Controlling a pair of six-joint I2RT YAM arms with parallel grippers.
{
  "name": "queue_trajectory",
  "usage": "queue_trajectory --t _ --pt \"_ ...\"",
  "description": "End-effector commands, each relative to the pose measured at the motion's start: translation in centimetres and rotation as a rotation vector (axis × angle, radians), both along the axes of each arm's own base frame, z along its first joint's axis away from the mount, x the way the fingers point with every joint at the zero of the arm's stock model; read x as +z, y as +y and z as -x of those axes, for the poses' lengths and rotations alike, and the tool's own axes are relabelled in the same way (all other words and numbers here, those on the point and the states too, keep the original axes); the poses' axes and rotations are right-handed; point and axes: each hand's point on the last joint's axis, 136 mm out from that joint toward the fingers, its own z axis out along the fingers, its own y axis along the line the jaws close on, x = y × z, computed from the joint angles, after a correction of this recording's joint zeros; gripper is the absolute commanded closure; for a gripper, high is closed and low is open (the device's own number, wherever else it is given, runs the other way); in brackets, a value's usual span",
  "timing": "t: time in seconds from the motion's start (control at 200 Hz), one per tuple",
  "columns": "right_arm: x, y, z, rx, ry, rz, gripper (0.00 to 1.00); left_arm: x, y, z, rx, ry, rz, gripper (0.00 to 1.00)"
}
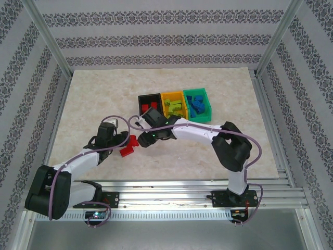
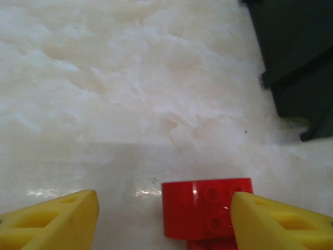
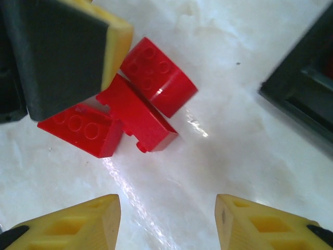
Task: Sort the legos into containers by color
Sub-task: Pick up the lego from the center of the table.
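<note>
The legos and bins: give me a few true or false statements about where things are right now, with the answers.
1. Three red legos lie clustered on the table. True.
2. The blue legos are in the green bin. True.
3. The yellow-orange bin holds red legos. False: it holds lime green legos.
4. The right jaws are shut on a brick. False: they stand open with nothing between them, and the red legos lie ahead of them.
5. In the left wrist view, a red lego sits between the open left jaws. True.
</note>
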Motion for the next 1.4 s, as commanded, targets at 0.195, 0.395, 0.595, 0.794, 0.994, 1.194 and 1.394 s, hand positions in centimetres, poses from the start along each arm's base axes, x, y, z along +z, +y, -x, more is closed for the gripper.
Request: queue_trajectory --t 0.195,0.395,0.595,0.794,0.994,1.194,1.394 --pt "-1.3 3.4 0.1 0.115 -0.031 0.012 0.47 0.4 1.8 -1.0 0.09 -0.021 0.158 0.31" --pt "-1.6 4.4 -0.3 0.128 -0.04 0.015 0.46 0.0 2.8 -1.1 0.132 -0.013 0.252 0.31" --pt "-2.4 5.2 0.0 0.144 -0.013 0.014 0.46 -0.5 3.5 -0.9 0.163 -0.001 0.3 0.31" --pt "-3.4 5.6 0.2 0.146 0.005 0.021 0.46 -0.7 3.7 -0.9 0.171 0.001 0.325 0.3" --pt "-4.3 5.4 0.5 0.149 0.012 0.039 0.46 -0.7 3.6 -1.0 0.168 0.002 0.342 0.3" --pt "-5.2 5.0 0.7 0.146 0.02 0.055 0.51 -0.8 3.4 -1.1 0.16 0.003 0.358 0.3" --pt "-5.7 4.2 1.1 0.137 0.015 0.062 0.61 -0.7 3.3 -1.2 0.151 0.001 0.368 0.3"
